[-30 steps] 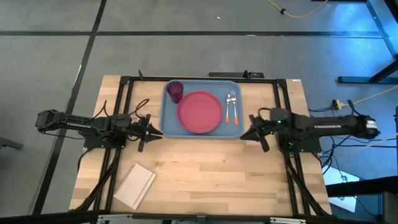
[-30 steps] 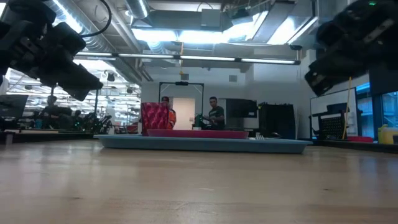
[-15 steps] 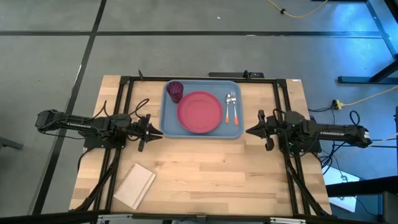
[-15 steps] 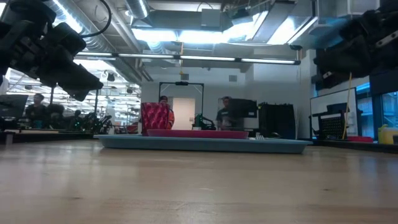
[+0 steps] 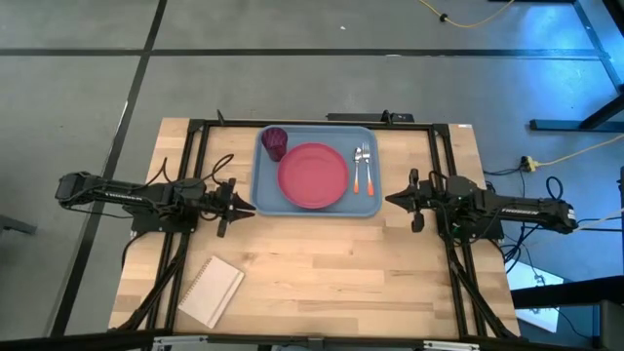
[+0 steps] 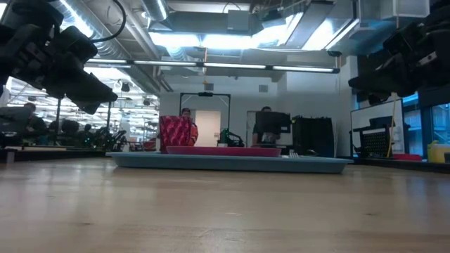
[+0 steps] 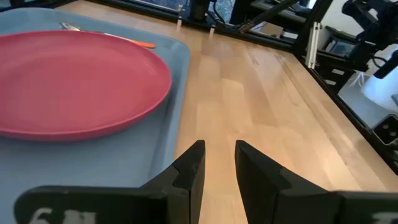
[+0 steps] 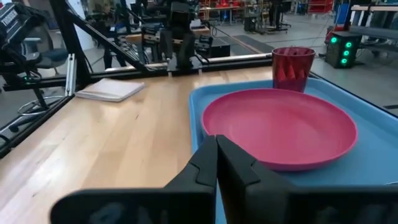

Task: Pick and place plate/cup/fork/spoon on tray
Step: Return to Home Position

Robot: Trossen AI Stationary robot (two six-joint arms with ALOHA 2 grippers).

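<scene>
High view: plate (image 5: pixel 312 175) on tray (image 5: pixel 268 197), cup (image 5: pixel 275 142) at its 11 o'clock. Right gripper (image 5: pixel 391 202), closed empty at 3 o'clock, should withdraw level, clearing the tray; left gripper (image 5: pixel 248 208), slightly parted, at 9.

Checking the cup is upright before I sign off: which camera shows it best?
The right wrist view: the cup stands upright on the tray beyond the plate, unblocked. The high view shows only its top from above, the low view a small side profile, the left wrist view nothing of it.
</scene>
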